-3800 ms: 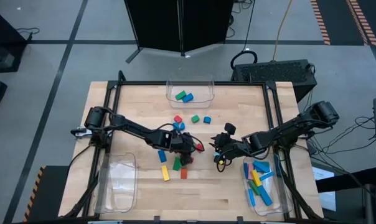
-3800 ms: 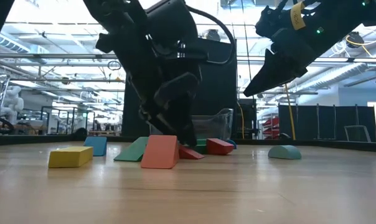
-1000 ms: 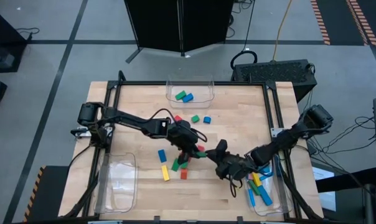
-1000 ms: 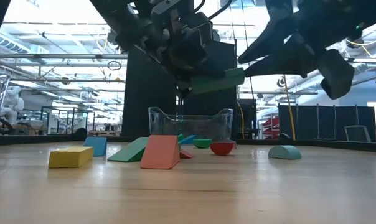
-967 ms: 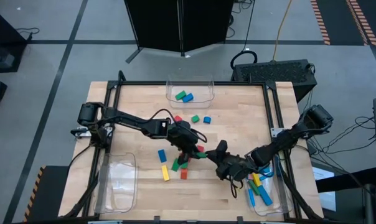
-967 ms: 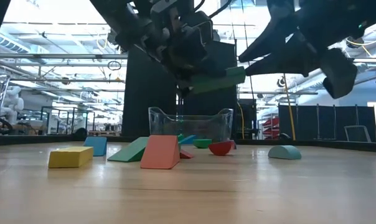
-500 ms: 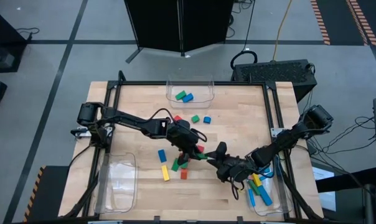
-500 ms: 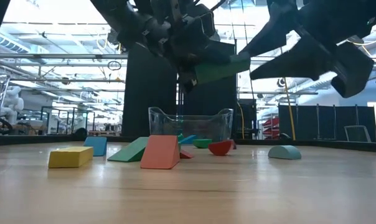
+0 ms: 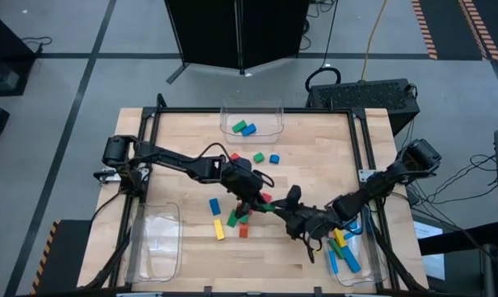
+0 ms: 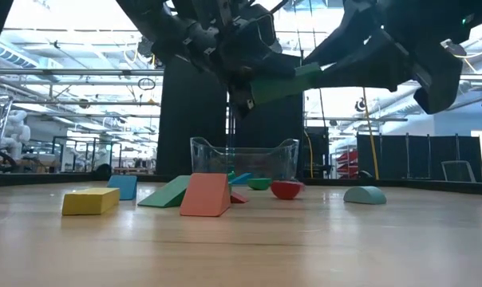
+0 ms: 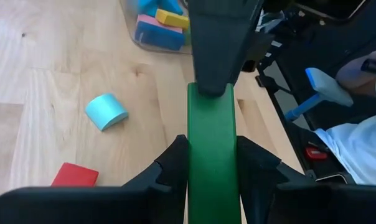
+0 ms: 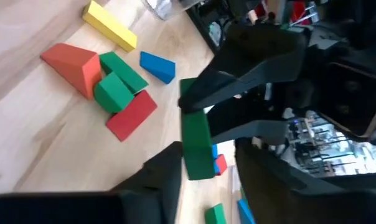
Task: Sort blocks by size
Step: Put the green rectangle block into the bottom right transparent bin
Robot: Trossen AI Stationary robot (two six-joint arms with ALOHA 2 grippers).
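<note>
The left claw (image 10: 249, 84) is hanging above the middle of the counter (image 9: 183, 140), its fingers clamped on 1 end of a long green bar (image 10: 285, 82), which is being held well clear of the wood. The bar's long axis is running nearly level from that claw straight toward the right claw (image 10: 317, 73), so the 2 claws are facing each other along 1 line with the bar bridging them. In the left wrist view the bar (image 11: 211, 155) is sitting squarely between that arm's 2 fingers, and its far end is meeting the tip of the other arm. In the right wrist view the bar (image 12: 196, 146) is lying between the right claw's fingers, which are standing apart on either side of it; I cannot tell whether they are touching it yet. This is looking like a handover, and the right arm is the nearer one to the bin of long pieces (image 9: 373, 268) at the counter's right edge. Loose blocks (image 9: 232, 221) are lying on the wood below.
</note>
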